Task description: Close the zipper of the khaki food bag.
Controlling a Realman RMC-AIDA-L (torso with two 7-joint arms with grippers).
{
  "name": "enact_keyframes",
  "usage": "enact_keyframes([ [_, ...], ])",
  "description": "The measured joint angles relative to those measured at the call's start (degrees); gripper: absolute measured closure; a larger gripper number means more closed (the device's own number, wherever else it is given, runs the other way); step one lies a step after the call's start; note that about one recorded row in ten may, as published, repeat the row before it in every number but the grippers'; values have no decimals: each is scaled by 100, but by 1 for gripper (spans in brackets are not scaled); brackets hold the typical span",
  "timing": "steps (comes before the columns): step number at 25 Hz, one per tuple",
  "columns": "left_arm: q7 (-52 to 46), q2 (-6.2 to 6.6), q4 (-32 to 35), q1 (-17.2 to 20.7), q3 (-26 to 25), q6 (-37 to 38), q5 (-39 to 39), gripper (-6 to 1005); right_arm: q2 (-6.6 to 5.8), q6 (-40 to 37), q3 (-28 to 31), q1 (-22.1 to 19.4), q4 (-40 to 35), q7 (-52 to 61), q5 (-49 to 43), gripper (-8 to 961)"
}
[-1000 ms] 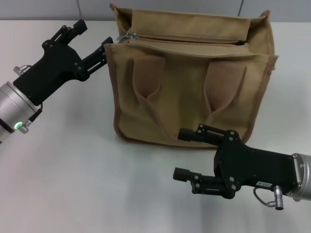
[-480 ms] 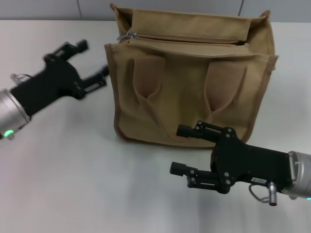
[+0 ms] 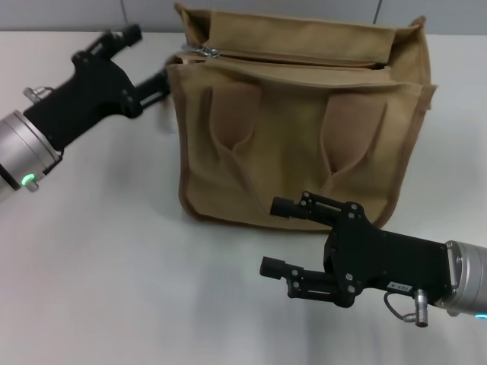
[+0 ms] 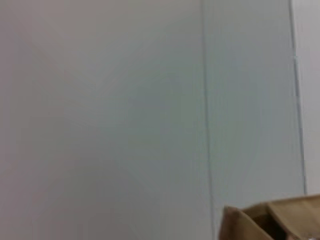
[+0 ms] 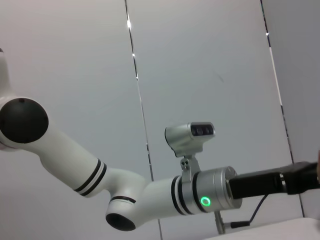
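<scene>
The khaki food bag point(image 3: 304, 129) stands upright at the middle of the white table, its two handles hanging down the front. Its zipper point(image 3: 289, 61) runs along the top, and the silver slider point(image 3: 204, 52) sits at the bag's left end. My left gripper point(image 3: 148, 57) is open just left of the bag's upper left corner, one finger point(image 3: 157, 80) close to the fabric, a short way from the slider. My right gripper point(image 3: 274, 236) is open low in front of the bag, with nothing between its fingers. A corner of the bag point(image 4: 270, 220) shows in the left wrist view.
The bag rests on a white table point(image 3: 114, 266) with grey wall panels behind it. The right wrist view shows my left arm point(image 5: 150, 195), the wall point(image 5: 200, 60) and a bit of the table.
My left gripper dipped away from the bag, then rose back to its upper left corner near the slider. The right gripper drifted a little left.
</scene>
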Motion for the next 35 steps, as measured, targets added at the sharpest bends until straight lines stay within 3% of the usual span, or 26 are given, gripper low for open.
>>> enact_keyframes([
  [12, 24, 0, -131, -59, 71, -227, -79, 176, 0, 37, 0, -34, 64, -9, 2, 177],
  [21, 111, 0, -142, 46, 176, 108, -82, 177, 0, 38, -1, -41, 134, -18, 25, 177],
  [35, 60, 0, -244, 43, 176, 383, -131, 744, -1, -64, 169, -102, 242, -205, 40, 177],
])
